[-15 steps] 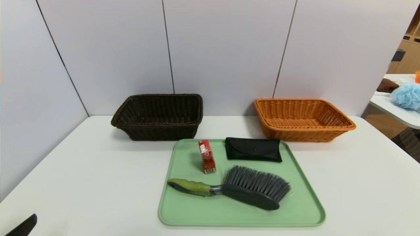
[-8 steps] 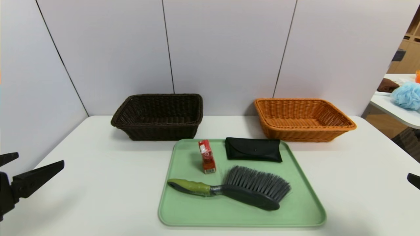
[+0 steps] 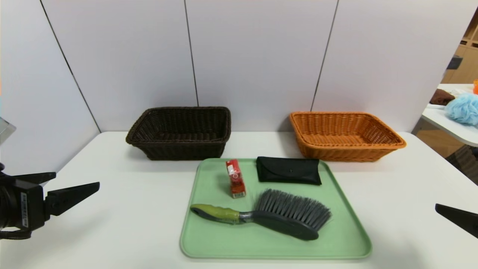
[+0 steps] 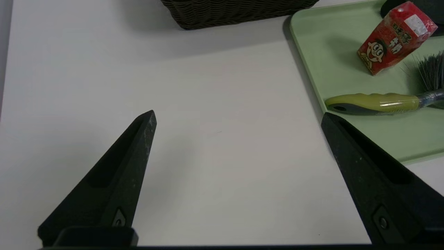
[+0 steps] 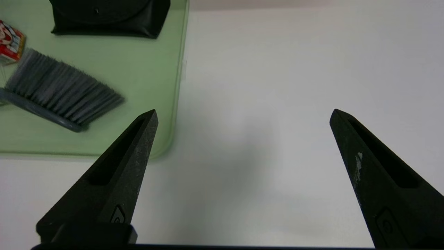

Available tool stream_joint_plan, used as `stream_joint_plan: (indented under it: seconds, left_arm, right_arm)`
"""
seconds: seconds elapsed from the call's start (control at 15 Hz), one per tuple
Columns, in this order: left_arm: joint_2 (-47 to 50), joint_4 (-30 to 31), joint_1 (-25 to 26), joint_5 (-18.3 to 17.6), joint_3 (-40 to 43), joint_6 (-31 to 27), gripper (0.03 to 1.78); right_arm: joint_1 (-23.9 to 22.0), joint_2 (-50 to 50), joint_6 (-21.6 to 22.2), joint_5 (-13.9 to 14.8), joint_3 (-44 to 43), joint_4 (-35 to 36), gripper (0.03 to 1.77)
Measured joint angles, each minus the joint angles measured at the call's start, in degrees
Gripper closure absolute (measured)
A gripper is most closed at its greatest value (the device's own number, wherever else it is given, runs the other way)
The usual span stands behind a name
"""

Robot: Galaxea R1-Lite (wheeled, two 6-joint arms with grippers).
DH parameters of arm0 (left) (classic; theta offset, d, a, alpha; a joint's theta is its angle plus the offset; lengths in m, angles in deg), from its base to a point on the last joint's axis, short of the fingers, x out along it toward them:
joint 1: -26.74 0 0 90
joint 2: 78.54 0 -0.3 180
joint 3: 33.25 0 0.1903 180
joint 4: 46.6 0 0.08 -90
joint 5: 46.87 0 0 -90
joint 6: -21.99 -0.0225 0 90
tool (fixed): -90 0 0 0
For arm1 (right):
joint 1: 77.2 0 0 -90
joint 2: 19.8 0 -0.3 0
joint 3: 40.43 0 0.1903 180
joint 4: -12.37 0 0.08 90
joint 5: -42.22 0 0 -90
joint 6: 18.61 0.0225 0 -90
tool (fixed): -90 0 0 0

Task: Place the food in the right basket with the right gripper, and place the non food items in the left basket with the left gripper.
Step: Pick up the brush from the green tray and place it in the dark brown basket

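Note:
The food, a small red carton (image 3: 235,182), stands on the green tray (image 3: 209,239) beside a flat black pouch (image 3: 288,170). A dark grey brush (image 3: 287,215) with an olive handle lies across the tray's front. The left basket (image 3: 179,132), dark brown, and the right basket (image 3: 345,135), orange, stand behind the tray. My left gripper (image 3: 76,179) hovers open over bare table left of the tray, with nothing between its fingers (image 4: 131,163). My right gripper (image 5: 243,111) is open over bare table right of the tray. Only one of its fingers (image 3: 457,219) shows in the head view.
A white table (image 3: 112,224) carries everything, with grey wall panels (image 3: 261,56) close behind the baskets. A second table (image 3: 448,127) with a blue puff and brown cloth stands off to the far right.
My left gripper has come further into the head view at the left, inward toward the tray. A finger of my right gripper has come into the head view at the right edge.

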Motion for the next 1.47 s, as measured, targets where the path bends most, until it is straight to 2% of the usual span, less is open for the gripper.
stream_joint_plan:
  seconds: [0.13,0.33,0.6,0.8,0.93,1.13,1.33,1.47]
  left_arm:
    - [-0.91,0.0,-1.16,-1.88,-0.11,-1.21,0.12]
    - [-2.01,-0.04,-5.01,-2.57,0.07,-1.54,0.12]
    - [-4.58,0.11,-17.52,-2.51,-1.28,-1.46,0.12]
    - [-10.2,1.16,-26.81,-2.51,-3.4,-1.46,0.12]
    - [-14.07,2.39,-31.0,-2.51,-5.05,-1.54,0.12]
    - [-20.89,6.3,-37.07,-2.46,-8.33,-1.82,0.12]
    - [-26.97,8.36,-40.88,-2.65,-10.97,-7.5,0.12]
    - [-30.16,7.84,-42.17,-2.9,-13.59,-10.41,0.12]
  right_arm:
    - [0.0,-1.51,-0.12,0.09,0.56,-3.35,0.09]
    - [0.06,-3.28,-2.23,-0.37,1.39,-4.49,0.09]
    - [0.26,-3.56,-4.46,-1.24,1.37,-4.43,0.09]
    - [0.59,-3.22,-4.75,-4.52,1.05,-4.4,0.09]
    - [0.69,-2.86,-6.03,-6.6,1.05,-4.43,0.09]
    - [0.69,-1.85,-8.03,-7.08,1.05,-4.46,0.09]
    - [0.69,-0.77,-8.13,-7.5,1.16,-4.44,0.09]
    - [0.69,-0.17,-8.05,-9.73,1.33,-4.4,0.09]
